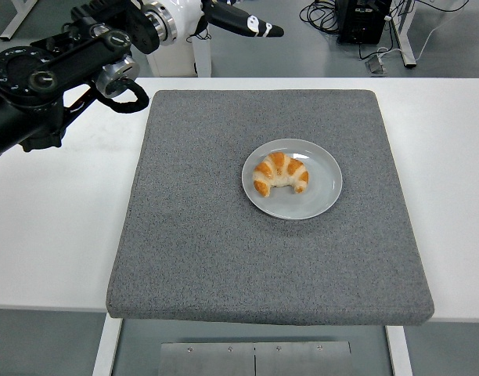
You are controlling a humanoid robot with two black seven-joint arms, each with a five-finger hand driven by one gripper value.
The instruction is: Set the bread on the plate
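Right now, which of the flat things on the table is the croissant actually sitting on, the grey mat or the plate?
The plate. The croissant lies on its left half, inside the rim; the round, smooth, pale plate itself rests on the fuzzy grey mat, which the bread does not touch.

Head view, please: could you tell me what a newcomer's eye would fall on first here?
First, the golden croissant, lying on the grey plate right of centre on the dark grey mat that covers the middle of the white table. Next, the big black left arm at the top left, its white left hand raised beyond the table's far edge, fingers spread and holding nothing.
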